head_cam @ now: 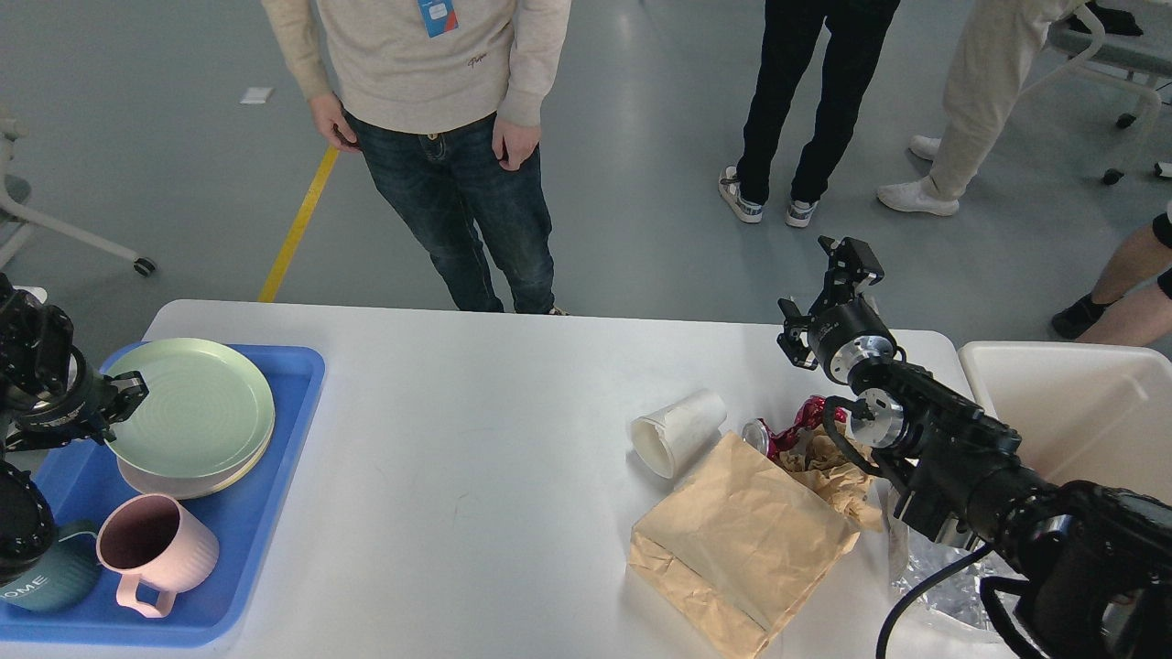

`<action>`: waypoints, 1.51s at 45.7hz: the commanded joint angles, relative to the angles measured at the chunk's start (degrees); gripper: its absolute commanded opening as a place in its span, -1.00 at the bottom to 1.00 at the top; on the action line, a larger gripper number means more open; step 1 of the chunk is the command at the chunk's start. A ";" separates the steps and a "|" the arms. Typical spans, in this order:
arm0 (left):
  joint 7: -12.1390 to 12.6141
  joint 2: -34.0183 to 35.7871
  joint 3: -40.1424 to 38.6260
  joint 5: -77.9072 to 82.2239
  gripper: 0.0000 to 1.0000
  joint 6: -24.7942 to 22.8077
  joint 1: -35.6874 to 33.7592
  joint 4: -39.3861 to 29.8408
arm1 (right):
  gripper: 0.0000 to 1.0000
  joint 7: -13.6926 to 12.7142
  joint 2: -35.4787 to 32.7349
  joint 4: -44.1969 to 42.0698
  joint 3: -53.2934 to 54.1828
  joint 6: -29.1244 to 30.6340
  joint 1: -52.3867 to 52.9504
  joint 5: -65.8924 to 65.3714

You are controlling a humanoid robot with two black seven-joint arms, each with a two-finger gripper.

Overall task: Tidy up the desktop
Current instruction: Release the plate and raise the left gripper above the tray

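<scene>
At far left our left gripper [124,389] sits at the rim of the pale green round plate [192,405], jaws too dark to read. The plate tops a cream one in the blue plastic tray [275,476], with a pink ribbed mug [151,549]. The large white tabletop [458,439] spans our view, carrying a tipped white paper cup [678,432] and brown paper bag [742,540]. Our right gripper [847,265] hovers empty above its far right edge; its jaws are wide open.

We're looking down and forward from our own head, close over the desktop [476,403], with our arms entering at the left and right edges and grey floor stretching beyond the far edge.
</scene>
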 commanded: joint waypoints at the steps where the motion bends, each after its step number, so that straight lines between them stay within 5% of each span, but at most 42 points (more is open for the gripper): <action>1: 0.00 -0.01 0.00 0.00 -0.90 0.19 0.00 0.00 | 1.00 0.00 0.00 0.00 0.00 0.00 0.00 0.00; 11: 0.09 -0.01 0.00 0.00 -0.70 0.98 0.00 0.00 | 1.00 0.00 0.00 0.00 0.00 0.00 0.00 0.00; 24: 0.09 -0.01 0.00 0.18 0.12 7.30 0.00 -0.09 | 1.00 0.00 0.00 0.00 0.00 0.00 0.00 0.00; 30: -0.70 0.08 -0.53 0.09 0.73 13.01 -0.09 -0.09 | 1.00 0.00 0.00 0.00 0.00 0.00 0.00 0.00; 38: -0.62 0.08 -6.76 0.09 0.88 18.12 -0.70 -0.35 | 1.00 0.00 0.00 0.00 0.00 0.00 0.00 0.00; 56: -8.08 -5.81 -49.98 -1.84 0.92 20.05 -1.40 -0.70 | 1.00 0.00 0.00 0.00 0.00 0.00 0.00 0.00; 62: -12.56 -8.44 -65.46 -1.76 0.93 21.19 -0.88 -0.70 | 1.00 0.00 0.00 0.00 0.00 0.00 0.00 0.00; 69: -17.31 -10.29 -74.78 -1.93 0.93 21.19 -0.09 -0.70 | 1.00 0.00 0.00 0.00 0.00 0.00 0.00 0.00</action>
